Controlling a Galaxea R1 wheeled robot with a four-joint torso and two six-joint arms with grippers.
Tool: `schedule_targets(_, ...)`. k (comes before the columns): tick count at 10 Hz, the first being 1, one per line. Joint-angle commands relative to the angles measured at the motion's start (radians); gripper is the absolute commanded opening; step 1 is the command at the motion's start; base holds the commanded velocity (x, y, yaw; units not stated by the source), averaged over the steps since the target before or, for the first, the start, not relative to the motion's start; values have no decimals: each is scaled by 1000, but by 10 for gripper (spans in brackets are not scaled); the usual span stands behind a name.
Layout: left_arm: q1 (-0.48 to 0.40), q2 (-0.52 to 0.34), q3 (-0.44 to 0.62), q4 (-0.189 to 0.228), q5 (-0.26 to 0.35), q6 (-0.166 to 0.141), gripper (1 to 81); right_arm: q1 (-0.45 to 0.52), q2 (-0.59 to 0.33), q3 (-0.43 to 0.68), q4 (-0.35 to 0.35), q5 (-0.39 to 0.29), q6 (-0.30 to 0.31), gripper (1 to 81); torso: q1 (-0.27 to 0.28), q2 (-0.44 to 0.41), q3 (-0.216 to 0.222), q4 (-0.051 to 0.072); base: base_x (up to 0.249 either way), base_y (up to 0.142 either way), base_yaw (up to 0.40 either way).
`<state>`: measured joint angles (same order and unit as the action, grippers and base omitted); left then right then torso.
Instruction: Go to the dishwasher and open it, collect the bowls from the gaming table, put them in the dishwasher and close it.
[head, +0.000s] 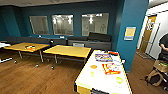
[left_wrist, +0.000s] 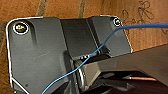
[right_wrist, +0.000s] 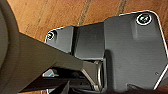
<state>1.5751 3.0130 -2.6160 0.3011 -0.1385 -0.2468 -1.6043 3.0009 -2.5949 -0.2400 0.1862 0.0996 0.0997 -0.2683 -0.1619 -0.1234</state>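
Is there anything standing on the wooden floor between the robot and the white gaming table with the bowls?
Nothing visible blocks the way: the long white-topped, yellow-edged gaming table is directly ahead, with a small orange bowl and a light green bowl on it.

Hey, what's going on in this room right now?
The robot is facing the gaming table, a white-topped table with yellow edges. On it lie an orange bowl, a light green bowl and board game boxes. Nothing is being handled. A person stands at the right, by the doorway.
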Motion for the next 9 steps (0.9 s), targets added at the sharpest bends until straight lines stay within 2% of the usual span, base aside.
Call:
schedule_targets(1, -46, -3, 5, 7, 37, 3, 811, 39, 6, 10, -13, -44, -3, 811, 0, 0, 0, 0, 0, 0, -381)
schedule_targets(9, -46, -2, 7, 7, 36, 3, 811, 37, 6, 9, -13, -44, -3, 811, 0, 0, 0, 0, 0, 0, -383)
